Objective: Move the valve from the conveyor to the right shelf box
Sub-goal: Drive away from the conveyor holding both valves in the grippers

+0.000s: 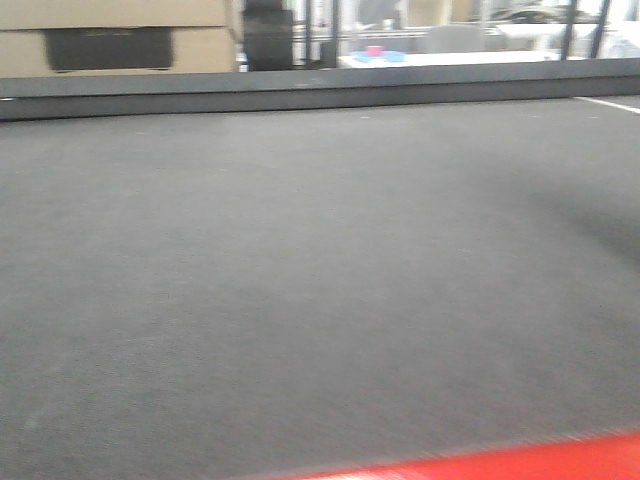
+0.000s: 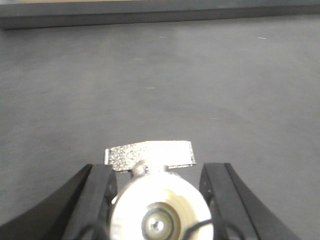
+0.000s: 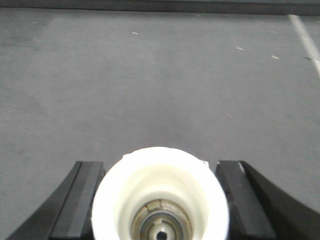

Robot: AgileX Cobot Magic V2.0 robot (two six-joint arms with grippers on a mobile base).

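Valve (image 2: 160,200) sits low centre in the left wrist view, right between the black fingers (image 2: 102,185) of the left gripper (image 2: 160,170). Both pads look pressed against its sides, so I'd call that clamped. It's end-on to the camera, with its long axis running straight along the gripper toward the lens. The flat lever (image 2: 150,154) lies crosswise on top, left to right in the frame.

In the right wrist view, a round white cap (image 3: 160,185) with a metal bore faces the camera at bottom centre. It's between the fingers (image 3: 87,195) of the right gripper (image 3: 160,170). Both pads look pressed against the rim, so it appears gripped, but I can't tell whether it's the same valve.

Front view is just grey conveyor (image 1: 300,280), with a dark rail (image 1: 300,90) across the top and a red strip (image 1: 520,462) at lower right.
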